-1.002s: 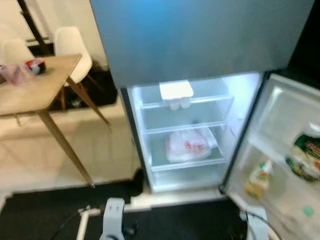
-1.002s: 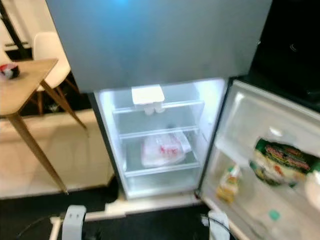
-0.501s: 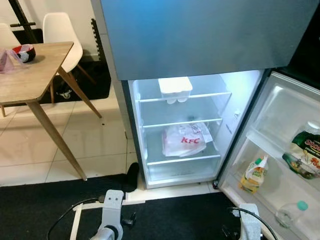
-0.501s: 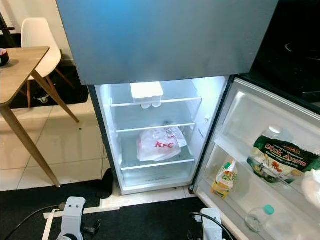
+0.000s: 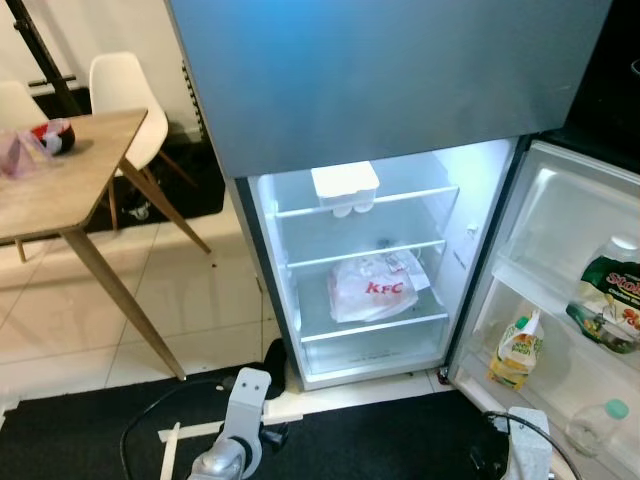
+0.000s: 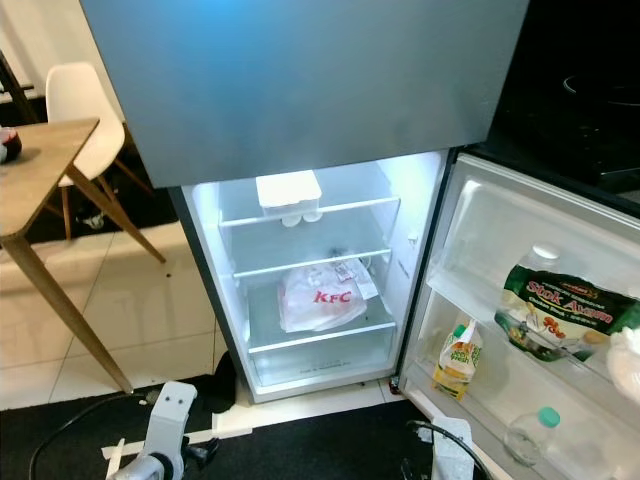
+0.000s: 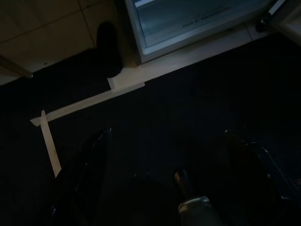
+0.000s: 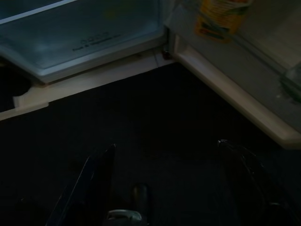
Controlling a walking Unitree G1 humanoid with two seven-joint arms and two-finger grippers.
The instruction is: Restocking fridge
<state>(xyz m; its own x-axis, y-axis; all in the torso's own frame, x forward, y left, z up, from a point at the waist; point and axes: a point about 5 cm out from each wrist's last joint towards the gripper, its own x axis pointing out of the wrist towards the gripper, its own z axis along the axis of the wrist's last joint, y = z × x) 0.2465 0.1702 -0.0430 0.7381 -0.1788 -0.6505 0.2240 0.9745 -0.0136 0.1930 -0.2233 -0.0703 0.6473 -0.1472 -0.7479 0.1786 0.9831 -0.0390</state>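
Note:
The fridge's lower compartment (image 5: pixel 365 270) stands lit, its door (image 6: pixel 530 330) swung out to the right. A white KFC bag (image 5: pixel 372 289) lies on the lowest glass shelf, and a white tray (image 5: pixel 345 185) sits up top. In the door racks are a green Stok Ayam pack (image 6: pixel 568 312), a yellow-green pouch (image 6: pixel 458 359) and a clear bottle with a green cap (image 6: pixel 528 435). Both arms hang low before the fridge over the black mat. My left gripper (image 7: pixel 167 134) and my right gripper (image 8: pixel 165 144) are open, nothing between their fingers.
A wooden table (image 5: pixel 60 185) with a red bowl (image 5: pixel 55 135) and a white chair (image 5: pixel 125 95) stand at the left on pale tiles. White tape (image 7: pixel 84 106) and a cable (image 5: pixel 150 425) lie on the black mat. A dark thing (image 7: pixel 107 44) sits by the fridge's lower left corner.
The picture has sharpened and shifted as the camera moved. Nothing in the fridge or its door has moved. Both arms still hang low.

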